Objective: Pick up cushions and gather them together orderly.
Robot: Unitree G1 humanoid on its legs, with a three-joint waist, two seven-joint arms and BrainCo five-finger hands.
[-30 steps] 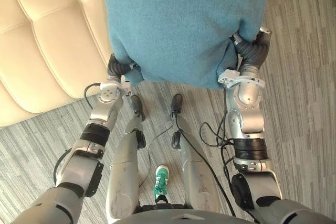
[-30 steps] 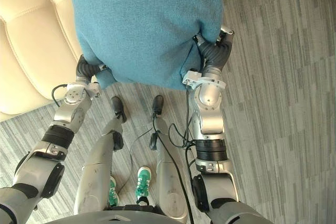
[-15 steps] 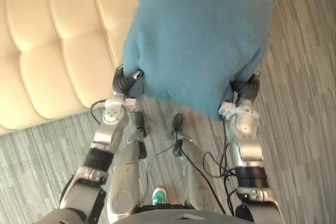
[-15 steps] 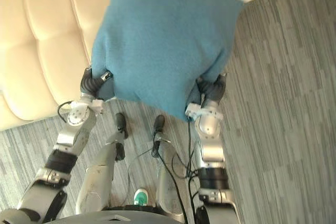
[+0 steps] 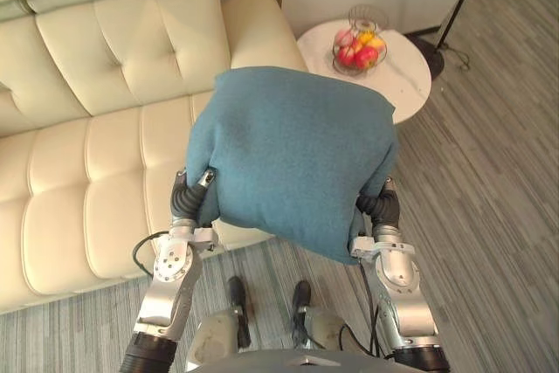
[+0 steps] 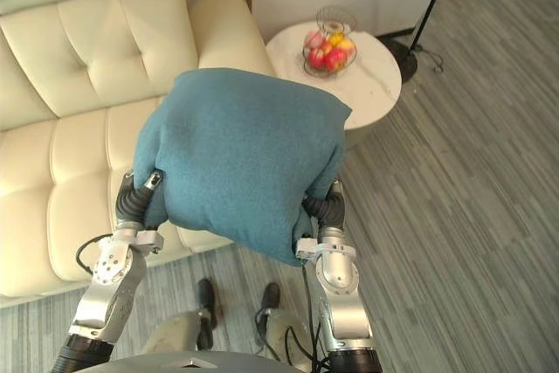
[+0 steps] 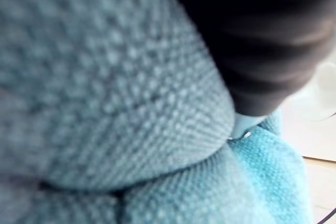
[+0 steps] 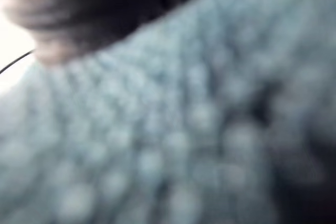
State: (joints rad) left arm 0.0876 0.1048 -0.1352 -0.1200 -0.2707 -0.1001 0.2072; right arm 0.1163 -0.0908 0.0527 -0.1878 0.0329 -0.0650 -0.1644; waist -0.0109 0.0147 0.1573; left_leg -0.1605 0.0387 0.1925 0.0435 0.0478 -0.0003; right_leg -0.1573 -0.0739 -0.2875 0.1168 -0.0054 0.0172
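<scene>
since the earlier frames the head camera has tilted up, so the whole view has shifted from the floor toward the cream tufted leather sofa (image 5: pixel 87 172) and the round white counter (image 5: pixel 409 85) beside its arm. the large teal knitted square cushion (image 5: pixel 293 159) remains carried between both arms. the cushion is held off the floor, in front of the near edge of the sofa seat. the left hand (image 5: pixel 186 203) presses into its lower left corner and the right hand (image 5: pixel 383 208) into its lower right corner. how far either hand is closed cannot be told, because the fabric hides all but the dark ribbed covers. the step in hand is judged to be transport of the lifted cushion. the next move calls for carrying it forward over the seat and setting it down squarely, clear of the wire fruit basket (image 5: pixel 358 44) on the counter.
</scene>
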